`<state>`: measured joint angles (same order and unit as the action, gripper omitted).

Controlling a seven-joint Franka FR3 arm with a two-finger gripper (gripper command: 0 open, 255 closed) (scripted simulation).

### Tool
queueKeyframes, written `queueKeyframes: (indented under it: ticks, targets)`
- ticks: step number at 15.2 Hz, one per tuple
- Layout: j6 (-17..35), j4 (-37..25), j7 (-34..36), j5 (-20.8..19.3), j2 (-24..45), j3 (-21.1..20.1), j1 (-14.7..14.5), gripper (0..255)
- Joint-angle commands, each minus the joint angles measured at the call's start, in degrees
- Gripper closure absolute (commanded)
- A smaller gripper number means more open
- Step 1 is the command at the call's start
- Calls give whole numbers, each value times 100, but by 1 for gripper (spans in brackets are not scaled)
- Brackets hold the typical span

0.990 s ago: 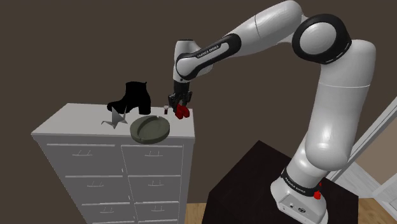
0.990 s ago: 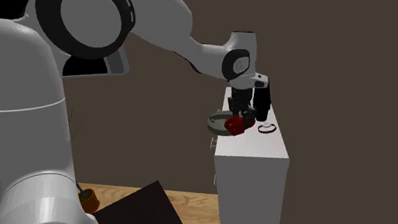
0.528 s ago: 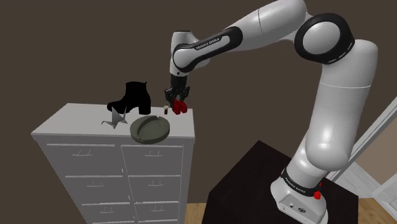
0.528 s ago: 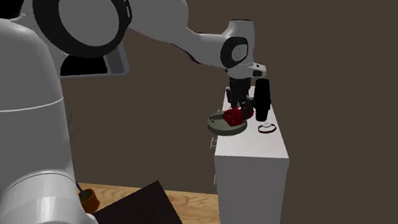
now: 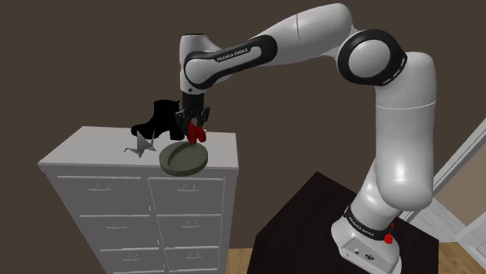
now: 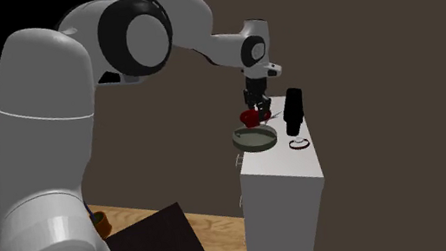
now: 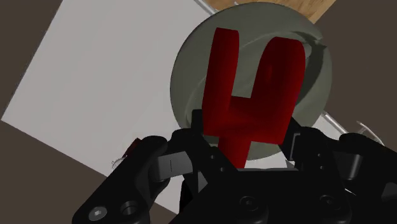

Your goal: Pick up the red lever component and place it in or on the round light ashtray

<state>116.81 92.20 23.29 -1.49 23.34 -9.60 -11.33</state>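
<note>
1. Gripper [image 5: 191, 131] points down over the dresser top, fingers clasping the red lever [image 5: 195, 134] between them.
2. From the wrist, the gripper [image 7: 247, 137] grips the lever [image 7: 251, 95] by its wide middle part, where the prongs join. Two red prongs stick out past the fingertips toward the ashtray.
3. Lever position: lifted, hanging over the round ashtray [image 5: 184, 158], toward its far rim in the shoulder view. The second exterior view shows the lever [image 6: 249, 119] a little above the ashtray [image 6: 258, 139], not resting in it.
4. Ashtray: grey-green, shallow, flat on the dresser [image 5: 93, 152] near its front edge. Its bowl [image 7: 184, 76] lies directly behind the lever from the wrist.
5. Dresser: white, with drawers down the front. Its top [image 7: 95, 70] is plain.
6. Other items on the dresser:
   - a black boot [image 5: 162, 118] upright at the back, just behind the gripper in the shoulder view;
   - a small grey folded figure [image 5: 140, 145] beside the ashtray on the shoulder view's left;
   - a thin ring [image 6: 300, 144] lying flat near the boot [image 6: 295, 111].
7. Arm reaches from its dark stand [image 5: 311, 210] at the shoulder view's lower right.
</note>
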Motion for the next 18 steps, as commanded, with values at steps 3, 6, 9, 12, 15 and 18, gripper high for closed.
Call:
queueKeyframes:
  ticks: [3,6,9,12,15,18]
  targets:
    - [-306,-820,343,-117,512,-52,-290,255]
    - [-108,-684,344,-127,575,-44,-291,255]
    - [86,-562,347,-140,648,-36,-293,255]
    - [275,-455,350,-154,731,-28,-296,255]
    - [459,-361,354,-169,823,-18,-300,255]
    - [637,-280,359,-185,920,-8,-305,255]
